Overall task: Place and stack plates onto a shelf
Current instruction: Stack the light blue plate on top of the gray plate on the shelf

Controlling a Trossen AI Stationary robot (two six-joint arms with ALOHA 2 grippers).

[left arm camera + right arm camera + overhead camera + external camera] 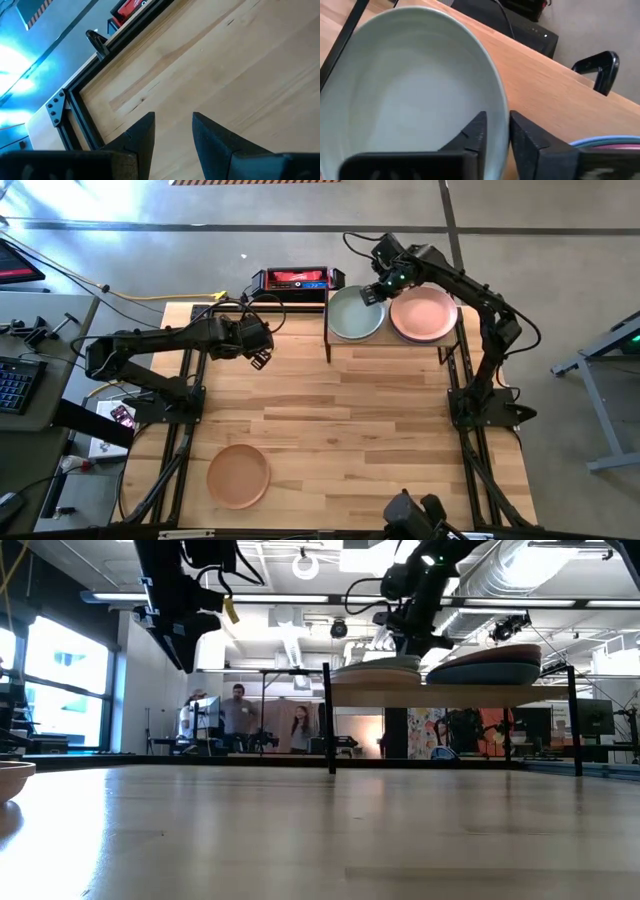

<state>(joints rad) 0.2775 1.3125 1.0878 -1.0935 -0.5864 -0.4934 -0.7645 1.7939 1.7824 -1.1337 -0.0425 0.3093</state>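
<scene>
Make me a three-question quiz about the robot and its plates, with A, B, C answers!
1. Where is the peach plate?
A. on the shelf
B. on the table near the front left
C. in an end effector

2. What colour is the plate the right end effector holds?
A. sage green
B. purple
C. black

3. What is the left end effector doing?
A. gripping a plate
B. resting on the shelf
C. hovering empty, fingers apart

Answers:
1 B, the high view shows it alone on the tabletop.
2 A, the right wrist view shows fingers pinching the sage green plate by its rim on the shelf.
3 C, its wrist view shows only bare wood between the fingers.
</scene>
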